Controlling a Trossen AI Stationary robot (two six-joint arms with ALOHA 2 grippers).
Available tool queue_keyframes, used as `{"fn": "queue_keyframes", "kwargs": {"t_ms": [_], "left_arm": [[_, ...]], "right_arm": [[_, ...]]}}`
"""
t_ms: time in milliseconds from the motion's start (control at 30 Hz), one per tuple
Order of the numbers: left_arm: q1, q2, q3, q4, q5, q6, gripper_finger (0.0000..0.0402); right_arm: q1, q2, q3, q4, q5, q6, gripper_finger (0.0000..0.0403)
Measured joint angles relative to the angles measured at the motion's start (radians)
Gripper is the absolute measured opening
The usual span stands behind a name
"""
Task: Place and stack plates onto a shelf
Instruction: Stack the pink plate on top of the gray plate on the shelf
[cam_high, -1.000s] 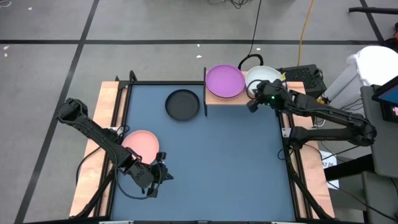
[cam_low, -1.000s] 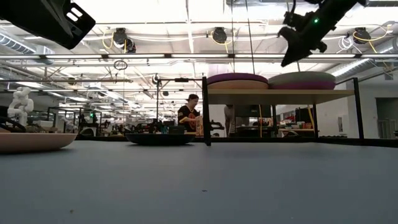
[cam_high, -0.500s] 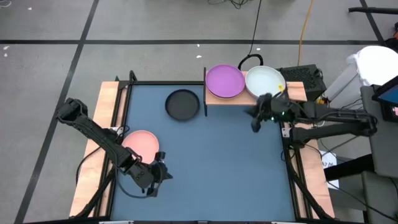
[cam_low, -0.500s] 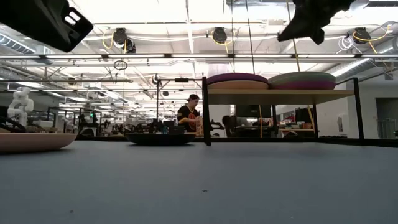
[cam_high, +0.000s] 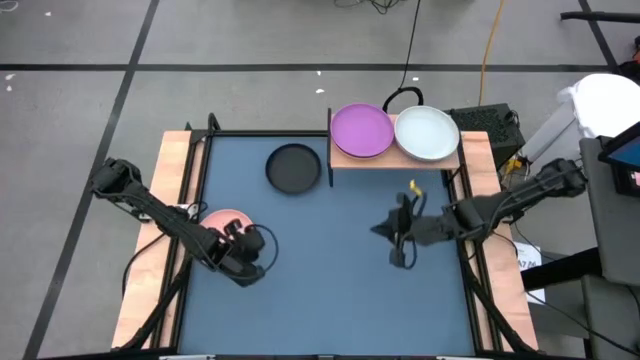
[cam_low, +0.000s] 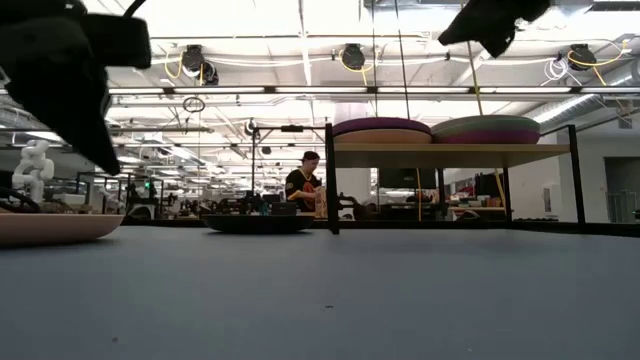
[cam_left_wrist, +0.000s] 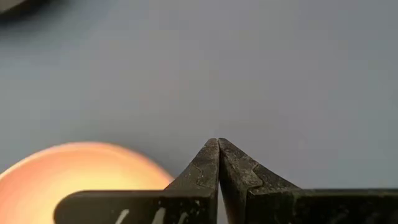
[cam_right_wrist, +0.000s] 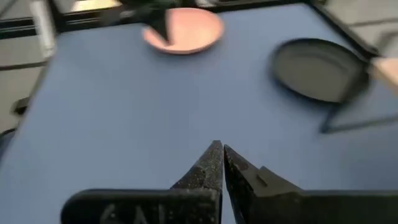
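A pink plate (cam_high: 222, 220) rests flat on the blue table at the left, also in the left wrist view (cam_left_wrist: 74, 171) and the low view (cam_low: 50, 228). My left gripper (cam_high: 255, 262) hovers shut just beside its near right rim (cam_left_wrist: 217, 143), tipped steeply down. A dark grey plate (cam_high: 294, 167) lies at the far middle. The shelf (cam_high: 395, 157) at the far right carries a purple plate (cam_high: 362, 130) and a whitish plate (cam_high: 427, 133), each on top of another plate (cam_low: 380, 135). My right gripper (cam_high: 380, 229) is shut in the air over the table's right middle (cam_right_wrist: 217, 147).
Black rails (cam_high: 200, 190) and wooden side strips (cam_high: 170, 170) edge the blue surface. The shelf stands on thin dark legs (cam_low: 329, 180). Open blue surface lies between the two grippers and toward the near edge. A person (cam_low: 303, 185) sits far behind the table.
My right gripper has swung away from the whitish plate on the shelf toward the table's near edge and middle, staying shut with nothing in it. My left gripper has shifted toward the pink plate, rolled and tipped downward, still shut. The plates have not moved.
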Motion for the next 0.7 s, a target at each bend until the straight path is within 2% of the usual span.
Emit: {"fn": "queue_keyframes", "kwargs": {"t_ms": [100,233,400,500,700], "left_arm": [[0.010,0.000,0.000,-0.085,0.000,-0.070,0.0022],[0.008,0.000,0.000,-0.112,-0.017,-0.142,0.0053],[-0.014,0.000,0.000,-0.116,-0.018,-0.210,0.0098],[-0.029,0.001,0.000,-0.148,-0.018,-0.308,0.0122],[-0.058,0.056,0.000,-0.157,-0.009,-0.389,0.0150]], "right_arm": [[0.042,0.042,0.000,0.044,-0.084,-0.018,0.0000],[0.083,0.085,0.000,0.071,-0.168,-0.019,0.0000],[0.110,0.094,0.000,0.072,-0.173,-0.038,0.0000],[0.108,0.084,0.000,0.072,-0.173,-0.047,0.0000],[0.107,0.078,0.000,0.116,-0.171,-0.136,0.0000]]}}
